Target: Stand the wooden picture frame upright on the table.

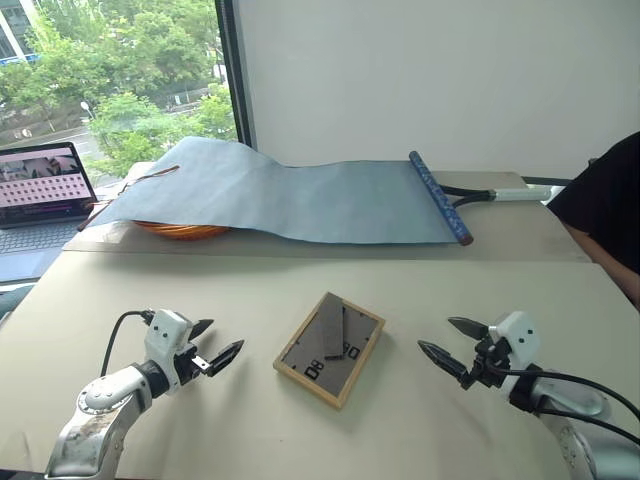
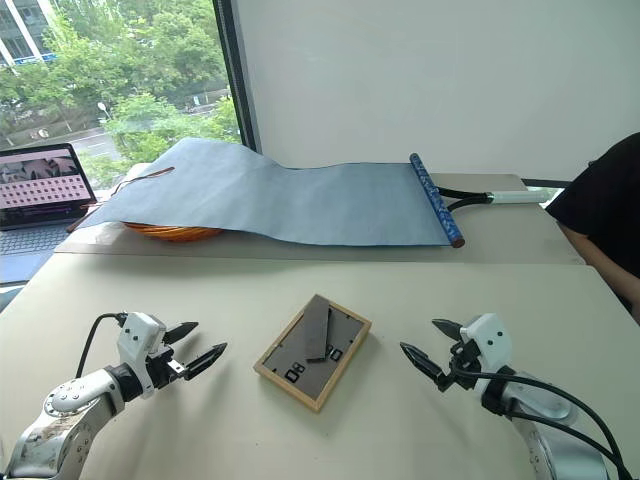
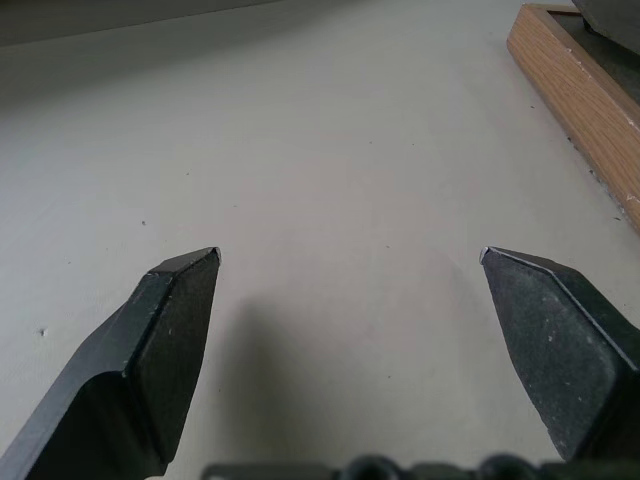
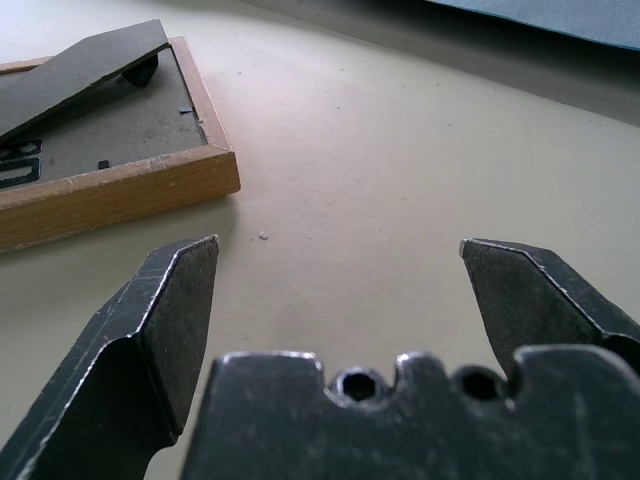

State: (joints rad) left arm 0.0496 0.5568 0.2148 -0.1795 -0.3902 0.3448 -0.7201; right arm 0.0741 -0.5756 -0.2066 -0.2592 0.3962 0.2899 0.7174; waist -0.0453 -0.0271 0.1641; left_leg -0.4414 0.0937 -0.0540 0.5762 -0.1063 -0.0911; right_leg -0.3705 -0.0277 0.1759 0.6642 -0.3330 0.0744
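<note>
The table (image 1: 250, 420) is a wide beige surface that runs from the near edge to a seam, with a second beige stretch behind it against the white wall. Along that far part lies a long blue-grey mat (image 1: 300, 195), draped at its left end over an orange basket (image 1: 180, 230) and ending at its right in a dark blue roller (image 1: 438, 197). A black cable with a white plug (image 1: 520, 192) trails off behind the roller. At the far left a laptop (image 1: 40, 190) stands open in front of the window, and at the right edge a person's black sleeve (image 1: 605, 205) reaches into view. The wooden picture frame (image 1: 330, 348) lies flat on the near middle of the table, face down, turned at an angle, with its dark grey backing and folded stand facing up. The left gripper (image 1: 215, 345) hovers just above the tabletop to the left of the frame, apart from it, its two black fingers (image 3: 165, 330) spread wide with nothing between them. The right gripper (image 1: 445, 345) sits to the right of the frame, also clear of it, its fingers (image 4: 170, 320) likewise spread and empty, pointing toward the frame's right-hand corner.
</note>
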